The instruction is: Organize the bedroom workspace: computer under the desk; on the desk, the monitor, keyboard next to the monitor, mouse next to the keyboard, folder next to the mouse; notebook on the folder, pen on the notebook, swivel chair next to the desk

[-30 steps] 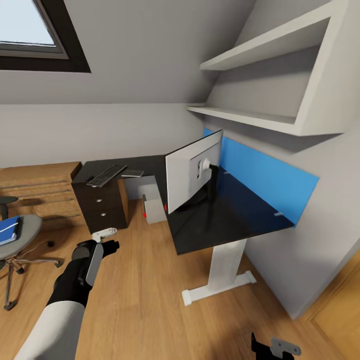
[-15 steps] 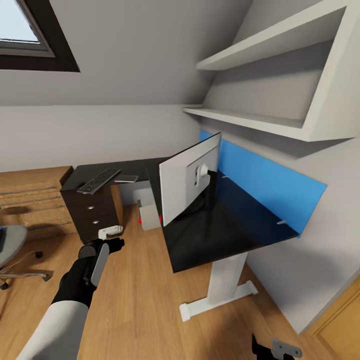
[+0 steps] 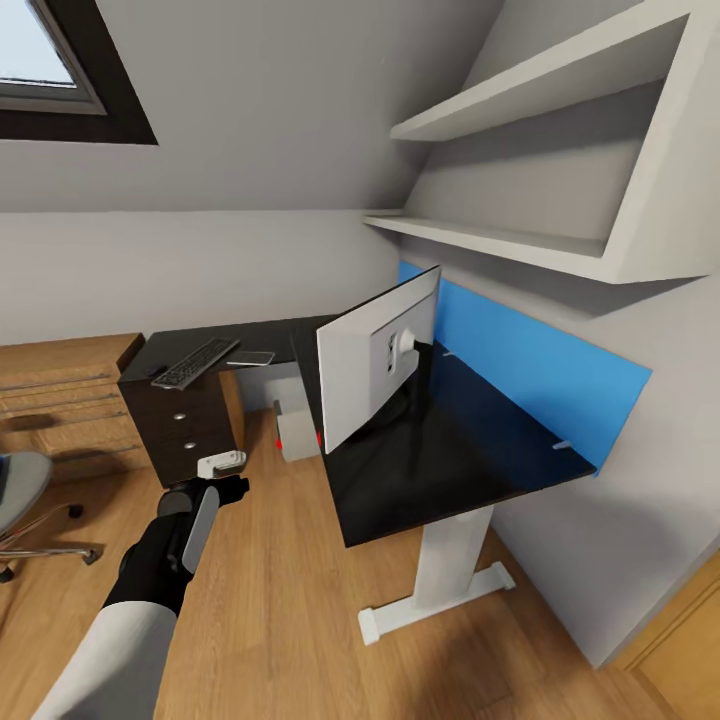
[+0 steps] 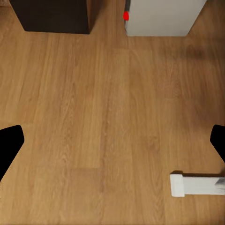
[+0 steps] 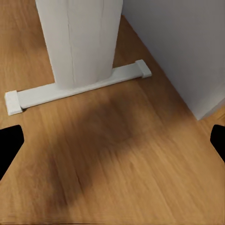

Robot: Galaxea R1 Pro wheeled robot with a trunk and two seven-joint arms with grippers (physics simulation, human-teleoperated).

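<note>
Black desk (image 3: 470,440), monitor (image 3: 375,360) and keyboard (image 3: 195,362) were observed ahead of the released, empty left gripper (image 3: 222,478), the computer (image 3: 297,430) beneath, while the swivel chair (image 3: 20,490) was judged unplaced.

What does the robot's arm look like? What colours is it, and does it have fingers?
The left arm has a smooth white upper sleeve, then a black forearm carrying a long light grey panel. Its left gripper is black with a small pale grey block on top. In the left wrist view, the two fingers show as plain black rounded tips at the picture's edges. The right wrist view shows matching black fingertips.
</note>
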